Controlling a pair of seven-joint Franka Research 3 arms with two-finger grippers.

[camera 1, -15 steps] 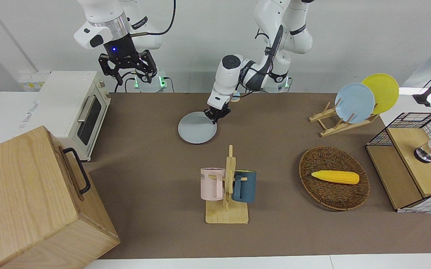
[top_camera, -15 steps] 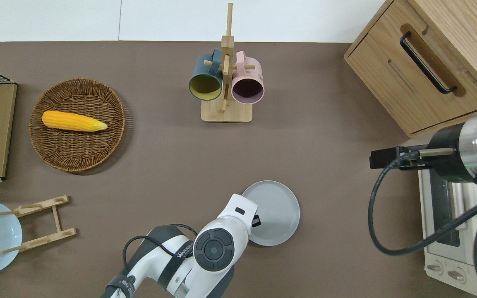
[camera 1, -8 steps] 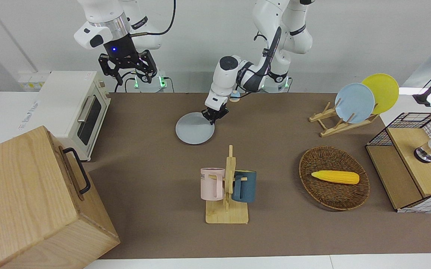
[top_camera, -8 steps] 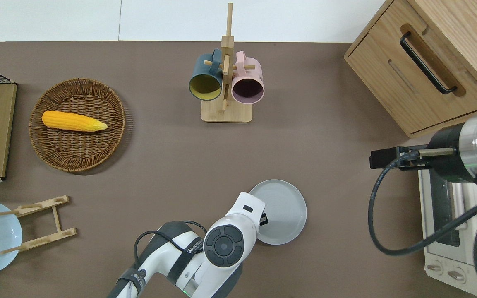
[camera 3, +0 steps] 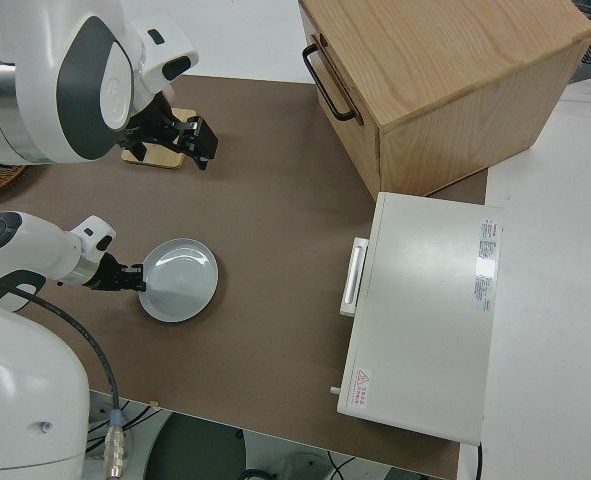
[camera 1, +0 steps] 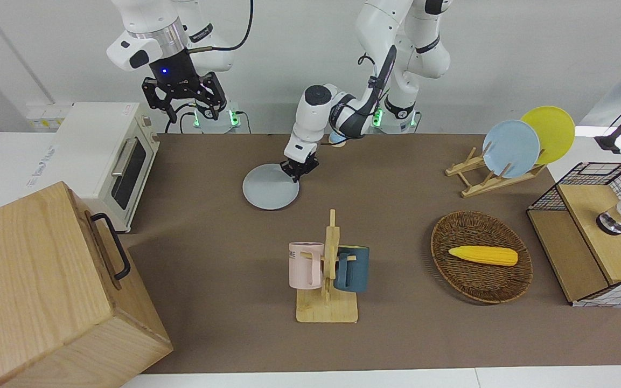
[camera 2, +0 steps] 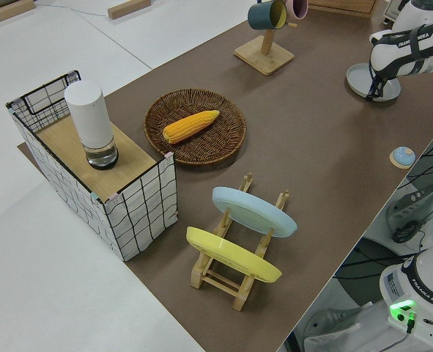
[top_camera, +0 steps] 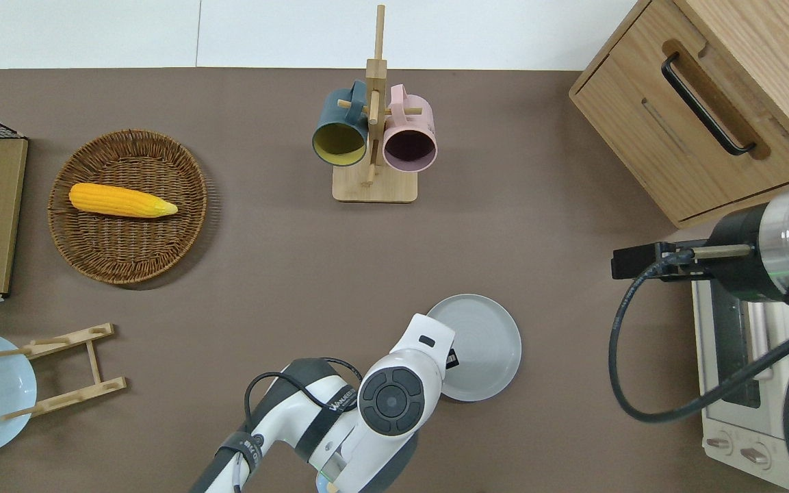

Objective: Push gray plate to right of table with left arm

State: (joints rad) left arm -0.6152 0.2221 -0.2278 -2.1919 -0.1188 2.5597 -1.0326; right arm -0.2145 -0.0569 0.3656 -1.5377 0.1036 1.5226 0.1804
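The gray plate (camera 1: pixel 270 186) lies flat on the table (camera 1: pixel 224 237), nearer to the robots than the mug rack (camera 1: pixel 328 280) and between that rack's line and the toaster oven (camera 1: pixel 106 156) at the right arm's end. The left gripper (camera 1: pixel 295 170) is down at the plate's rim, on the side toward the left arm's end, its black fingertips touching the edge or just inside it. The fingers are together; they do not appear to clasp anything. The right arm (camera 1: pixel 167 54) is parked. Toward the left arm's end are a wicker basket (camera 1: pixel 481 256) holding a corn cob (camera 1: pixel 483 255) and a plate rack (camera 1: pixel 485 172).
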